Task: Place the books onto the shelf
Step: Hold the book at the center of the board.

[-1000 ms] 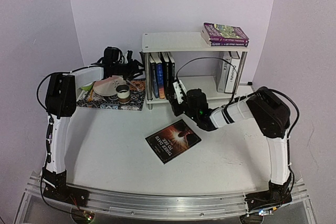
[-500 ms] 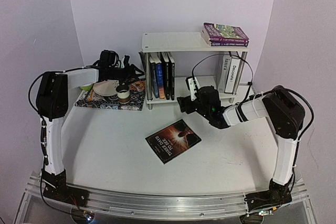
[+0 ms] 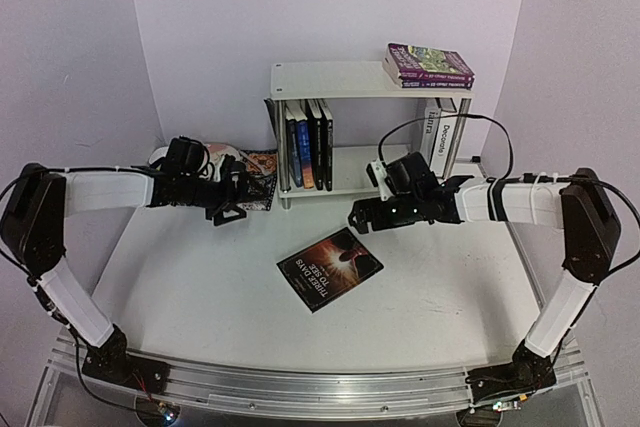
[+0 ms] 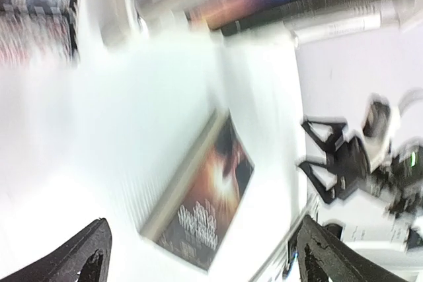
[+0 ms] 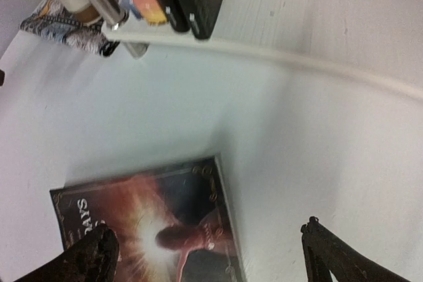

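Books (image 3: pixel 308 142) stand shelved, but one dark book (image 3: pixel 330 267) lies flat at 6 o'clock of the shelf (image 3: pixel 340 78). Left gripper (image 3: pixel 233 207) and right gripper (image 3: pixel 362 221) gape empty; guessing edge pickup's next.

Dark book (image 3: pixel 330 268), seemingly flat, before shelf (image 3: pixel 330 80)
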